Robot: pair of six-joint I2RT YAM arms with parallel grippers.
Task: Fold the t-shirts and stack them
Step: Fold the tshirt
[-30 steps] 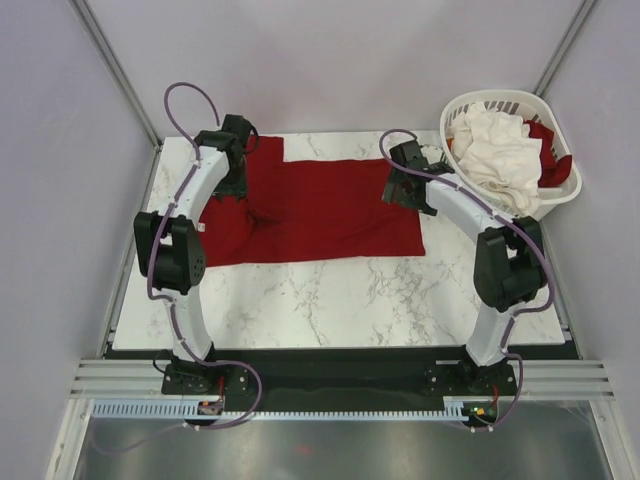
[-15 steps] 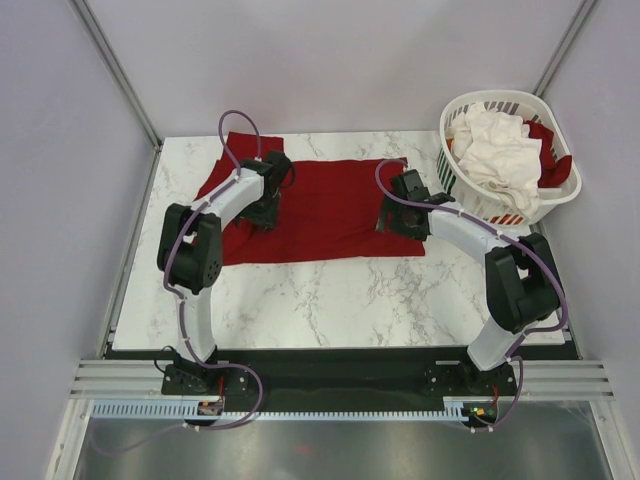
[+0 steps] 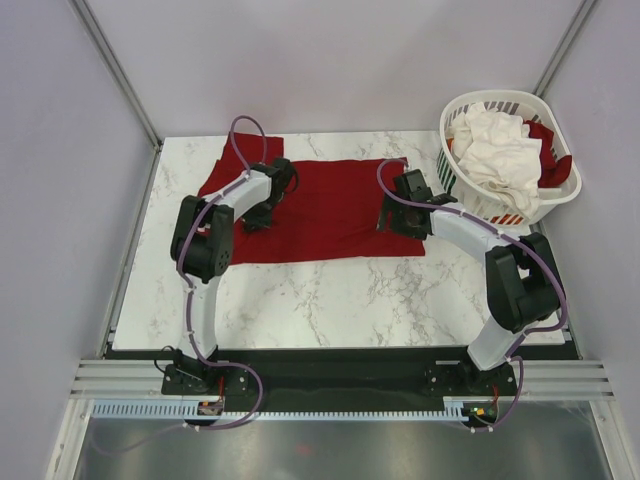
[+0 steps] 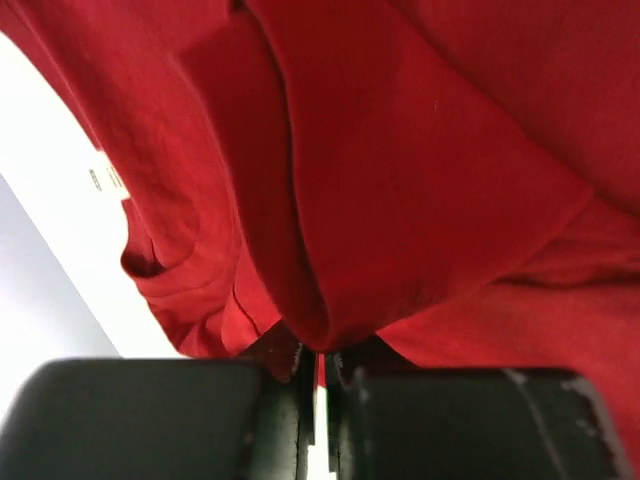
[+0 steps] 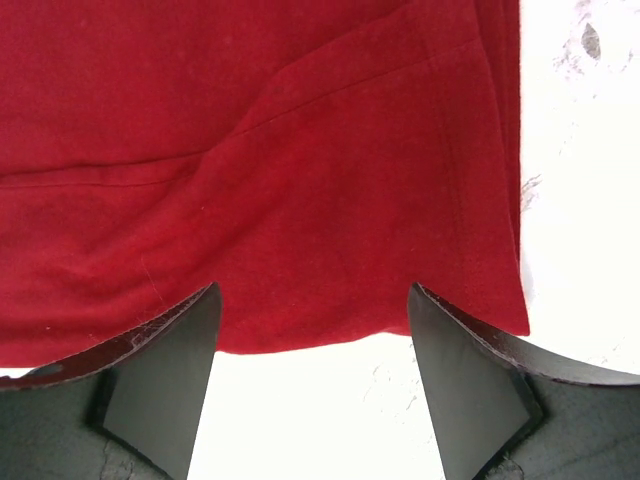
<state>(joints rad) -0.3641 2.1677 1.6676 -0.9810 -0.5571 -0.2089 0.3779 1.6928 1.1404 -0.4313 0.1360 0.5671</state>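
Note:
A dark red t-shirt (image 3: 335, 205) lies spread across the back half of the marble table (image 3: 330, 300). My left gripper (image 3: 258, 216) sits on the shirt's left part. Its jaws are shut on a pinched fold of the red cloth (image 4: 330, 300), seen in the left wrist view at my left gripper (image 4: 320, 352). My right gripper (image 3: 393, 216) hangs open over the shirt's right side. Its fingertips (image 5: 205, 300) straddle the hem (image 5: 380, 340) with nothing held, and my right gripper (image 5: 313, 292) is centred on that edge. A white t-shirt (image 3: 497, 150) is heaped in the basket.
The white slotted basket (image 3: 478, 203) stands at the back right corner, with more red cloth (image 3: 552, 165) inside beside the white shirt. Bare marble lies in front of the red shirt. Grey walls and metal posts enclose the table.
My left arm came down onto the shirt and its gripper closed on a fold. My right gripper shifted slightly nearer to the shirt's front hem and stayed open.

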